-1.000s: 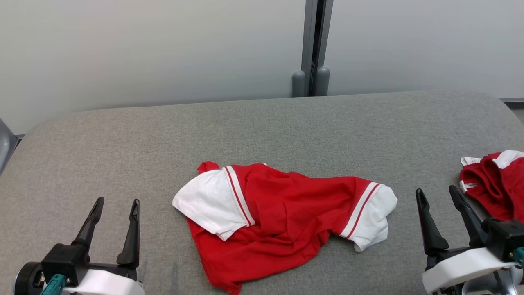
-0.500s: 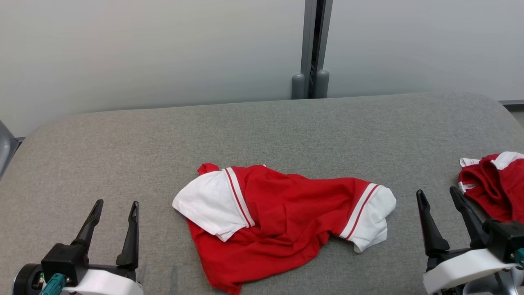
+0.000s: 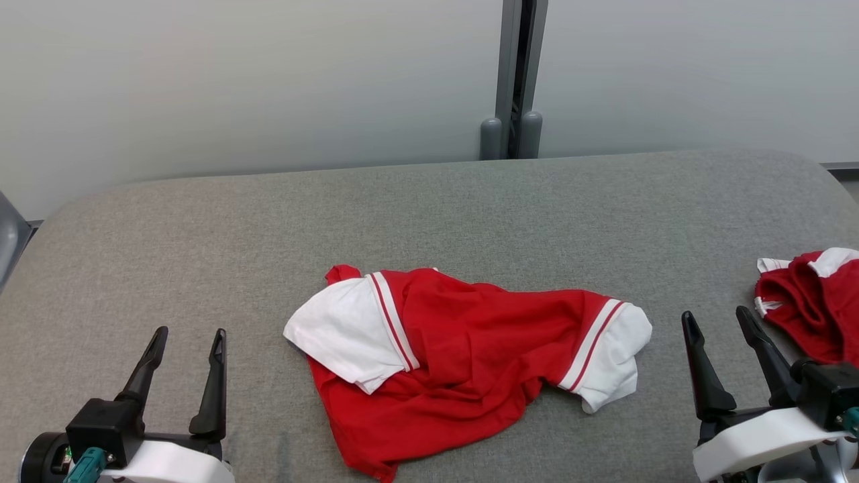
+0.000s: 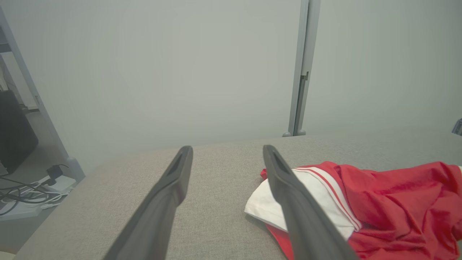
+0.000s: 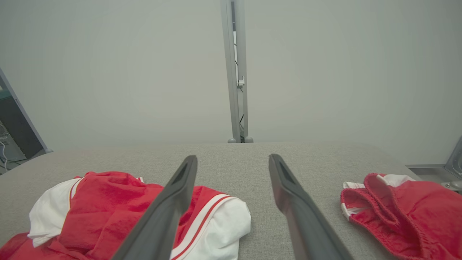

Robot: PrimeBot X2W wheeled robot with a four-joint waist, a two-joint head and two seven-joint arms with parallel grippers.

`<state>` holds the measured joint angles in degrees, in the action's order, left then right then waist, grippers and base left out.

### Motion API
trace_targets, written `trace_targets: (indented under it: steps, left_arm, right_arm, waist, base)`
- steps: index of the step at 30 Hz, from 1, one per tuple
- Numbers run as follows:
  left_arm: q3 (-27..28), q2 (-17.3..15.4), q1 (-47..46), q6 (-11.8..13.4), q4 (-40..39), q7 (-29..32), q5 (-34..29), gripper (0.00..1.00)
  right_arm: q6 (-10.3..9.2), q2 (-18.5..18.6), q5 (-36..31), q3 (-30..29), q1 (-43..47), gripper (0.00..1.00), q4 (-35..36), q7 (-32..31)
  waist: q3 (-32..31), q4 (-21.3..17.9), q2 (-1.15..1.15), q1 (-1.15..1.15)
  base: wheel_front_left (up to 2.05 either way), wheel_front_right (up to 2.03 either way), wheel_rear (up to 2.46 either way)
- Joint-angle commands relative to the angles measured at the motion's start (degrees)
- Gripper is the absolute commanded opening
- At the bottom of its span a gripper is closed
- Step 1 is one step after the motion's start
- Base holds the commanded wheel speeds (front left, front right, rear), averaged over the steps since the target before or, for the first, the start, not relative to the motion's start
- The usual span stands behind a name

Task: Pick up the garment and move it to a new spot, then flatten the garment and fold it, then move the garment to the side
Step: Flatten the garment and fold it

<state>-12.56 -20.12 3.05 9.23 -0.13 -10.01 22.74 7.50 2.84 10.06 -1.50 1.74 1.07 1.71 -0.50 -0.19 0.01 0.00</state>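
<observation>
A crumpled red garment (image 3: 470, 349) with white, red-striped sleeves lies in the middle of the grey table (image 3: 429, 215). My left gripper (image 3: 189, 335) stands open near the table's front left, apart from the garment's left sleeve (image 4: 317, 195). At the front right my right gripper (image 3: 717, 318) is open too, just right of the other sleeve (image 5: 216, 224). Nothing sits between either pair of fingers.
A second red and white garment (image 3: 812, 302) is bunched at the table's right edge, close to my right gripper, also in the right wrist view (image 5: 404, 213). A grey post (image 3: 517, 80) splits the pale wall behind. Cables (image 4: 25, 195) lie on the floor at left.
</observation>
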Motion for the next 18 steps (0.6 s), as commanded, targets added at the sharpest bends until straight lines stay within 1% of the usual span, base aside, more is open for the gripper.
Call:
trace_targets:
  steps: [1, 11, 18]
  left_arm:
    - [0.07, -0.31, -0.30, 0.31, -0.11, 0.13, 0.06, 1.00]
    - [-0.06, -0.55, -0.54, 0.67, -0.06, 0.02, 0.34, 1.00]
    - [-1.99, 0.15, -1.48, -0.66, 0.18, 2.50, 1.18, 1.00]
  right_arm:
    - [-0.02, 0.20, 0.11, -0.11, -0.04, 1.00, -0.08, 0.37]
    - [-0.02, 0.20, 0.30, -0.10, -0.30, 1.00, -0.24, 0.45]
    - [-0.02, 0.20, 0.29, 0.30, -1.30, 1.00, 0.16, 0.47]
  waist:
    - [0.02, 0.04, -0.01, 0.00]
    - [0.44, 0.17, -0.01, 0.00]
    - [2.95, -0.11, -0.01, 0.00]
  base:
    - [0.00, 0.00, 0.00]
    - [0.00, 0.00, 0.00]
    - [0.00, 0.00, 0.00]
